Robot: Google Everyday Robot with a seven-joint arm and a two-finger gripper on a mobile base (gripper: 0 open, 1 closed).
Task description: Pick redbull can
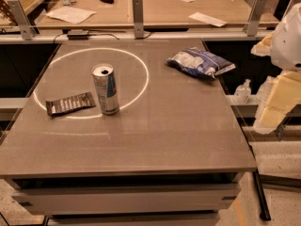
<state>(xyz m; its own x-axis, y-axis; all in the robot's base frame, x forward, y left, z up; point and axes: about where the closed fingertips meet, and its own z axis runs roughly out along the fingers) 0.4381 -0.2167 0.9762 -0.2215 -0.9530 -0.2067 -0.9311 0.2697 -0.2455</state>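
One slim metal redbull can (105, 89) stands upright; gripper (277, 102) at right, open.

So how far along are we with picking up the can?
Done: nothing yet. The can stands upright on the table, untouched, beside the wrapper. In hand: the claw hangs past the table's edge at the right of the view, far from the can. Left: reach, grasp, lift.

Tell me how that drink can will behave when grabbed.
The can stands upright, tall and slim, so a sideways nudge would probably tip it and let it roll. Its shiny metal likely feels slippery. The hand shows at right.
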